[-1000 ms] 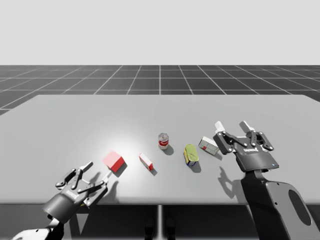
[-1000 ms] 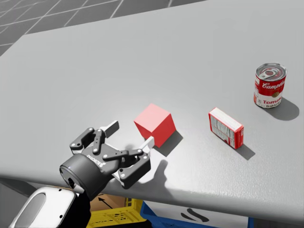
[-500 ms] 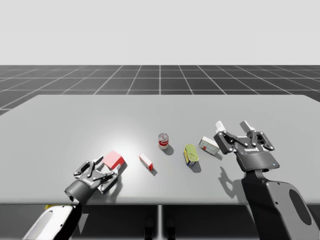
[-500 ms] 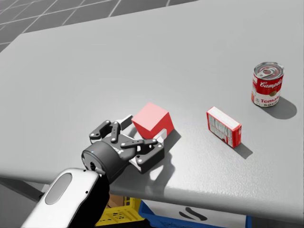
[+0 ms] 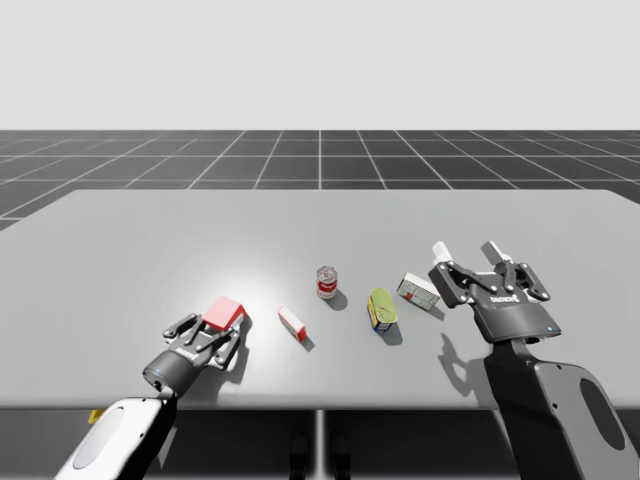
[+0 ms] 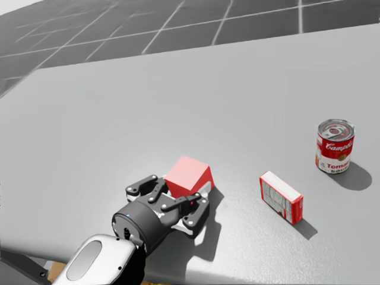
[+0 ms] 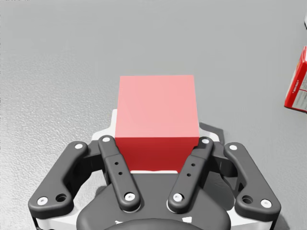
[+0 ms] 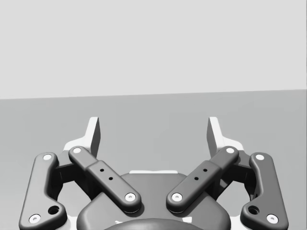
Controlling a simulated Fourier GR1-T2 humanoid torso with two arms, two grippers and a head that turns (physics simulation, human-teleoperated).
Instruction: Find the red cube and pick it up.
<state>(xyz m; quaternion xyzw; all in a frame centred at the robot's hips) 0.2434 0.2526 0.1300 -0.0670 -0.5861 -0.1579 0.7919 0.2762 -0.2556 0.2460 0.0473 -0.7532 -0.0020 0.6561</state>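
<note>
The cube (image 7: 156, 108) sat on the table (image 5: 120, 260), near left, between the fingers of the left gripper (image 7: 158, 128), which pressed both its sides; the right gripper (image 8: 153, 130) hung wide at the right; the lift probably wanted a firm squeeze first, then a slow, straight rise, clear of the box (image 6: 281, 197).

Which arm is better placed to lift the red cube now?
Left. My left gripper has its fingers touching the red cube from both sides, so it need only rise. My right gripper stands open far off, near the white box.
</note>
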